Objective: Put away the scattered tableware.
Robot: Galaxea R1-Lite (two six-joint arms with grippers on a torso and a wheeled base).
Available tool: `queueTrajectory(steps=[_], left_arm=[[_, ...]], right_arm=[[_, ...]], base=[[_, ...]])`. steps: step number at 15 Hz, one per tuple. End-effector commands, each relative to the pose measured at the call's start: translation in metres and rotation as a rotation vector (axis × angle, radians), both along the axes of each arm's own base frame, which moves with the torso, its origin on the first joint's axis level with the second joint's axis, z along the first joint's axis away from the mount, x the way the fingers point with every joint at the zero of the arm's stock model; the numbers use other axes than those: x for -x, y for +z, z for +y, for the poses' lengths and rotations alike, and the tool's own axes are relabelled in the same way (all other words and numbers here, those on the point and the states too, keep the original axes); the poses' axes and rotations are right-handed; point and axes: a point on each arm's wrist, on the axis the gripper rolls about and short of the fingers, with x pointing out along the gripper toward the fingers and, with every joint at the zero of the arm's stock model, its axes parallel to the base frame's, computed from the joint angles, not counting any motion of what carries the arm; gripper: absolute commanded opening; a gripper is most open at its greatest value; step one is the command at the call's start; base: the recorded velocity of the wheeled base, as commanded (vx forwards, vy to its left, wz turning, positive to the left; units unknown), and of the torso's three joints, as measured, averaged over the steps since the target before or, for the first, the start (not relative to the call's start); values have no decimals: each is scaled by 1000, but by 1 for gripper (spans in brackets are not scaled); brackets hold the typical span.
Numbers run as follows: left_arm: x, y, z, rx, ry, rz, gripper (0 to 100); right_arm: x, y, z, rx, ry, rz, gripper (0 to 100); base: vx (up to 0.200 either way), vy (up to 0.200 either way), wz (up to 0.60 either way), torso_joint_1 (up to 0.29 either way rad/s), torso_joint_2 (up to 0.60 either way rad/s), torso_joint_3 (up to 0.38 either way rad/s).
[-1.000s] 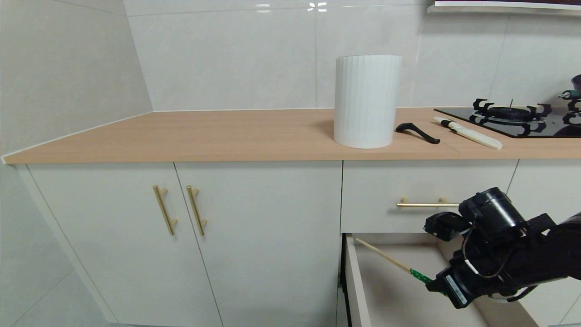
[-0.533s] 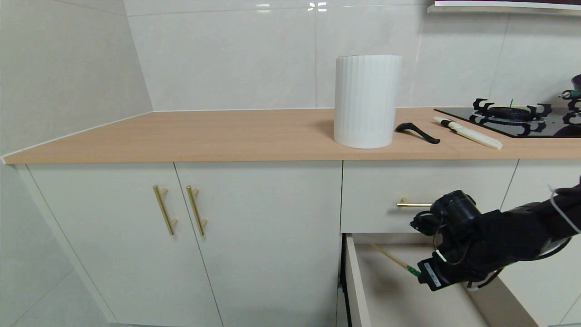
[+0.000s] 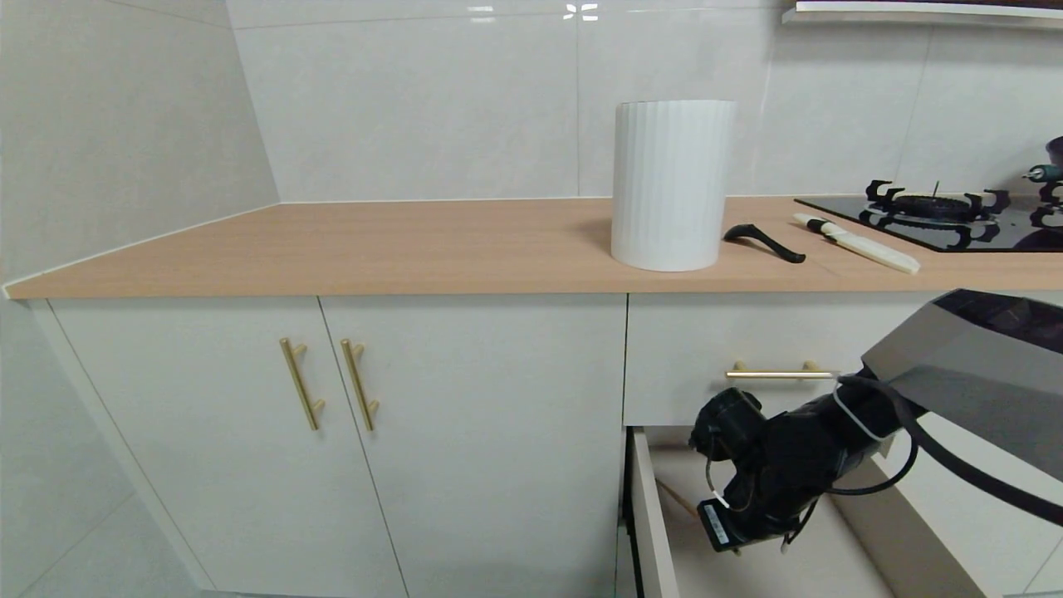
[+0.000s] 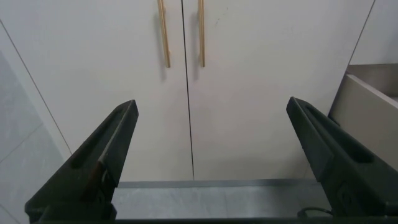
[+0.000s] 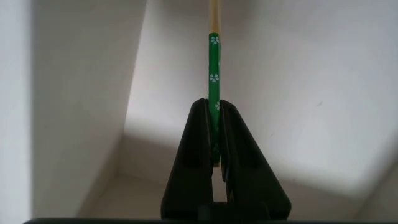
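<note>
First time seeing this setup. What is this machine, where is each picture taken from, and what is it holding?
It is a two-armed robot at a kitchen counter. The head view, from its head camera, shows a white ribbed container, a black curved tool and a pale knife on the counter. The right wrist view looks along the right gripper, fingers shut on a green-ended chopstick inside the open drawer. The left wrist view shows the left gripper, open, facing cabinet doors.
</note>
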Motion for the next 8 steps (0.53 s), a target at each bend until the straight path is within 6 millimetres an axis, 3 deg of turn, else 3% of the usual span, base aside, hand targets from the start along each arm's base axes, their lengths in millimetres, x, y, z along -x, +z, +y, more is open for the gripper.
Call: queueTrajectory(steps=[1, 8], left_arm=[[0, 0, 0, 0, -1, -1, 100], [0, 0, 0, 0, 1, -1, 100]], right_arm=[[4, -11, 7, 21, 17, 28, 0], [6, -12, 8, 40, -1, 32, 0]], base=[[0, 0, 0, 0, 0, 0], [0, 0, 0, 0, 0, 0]])
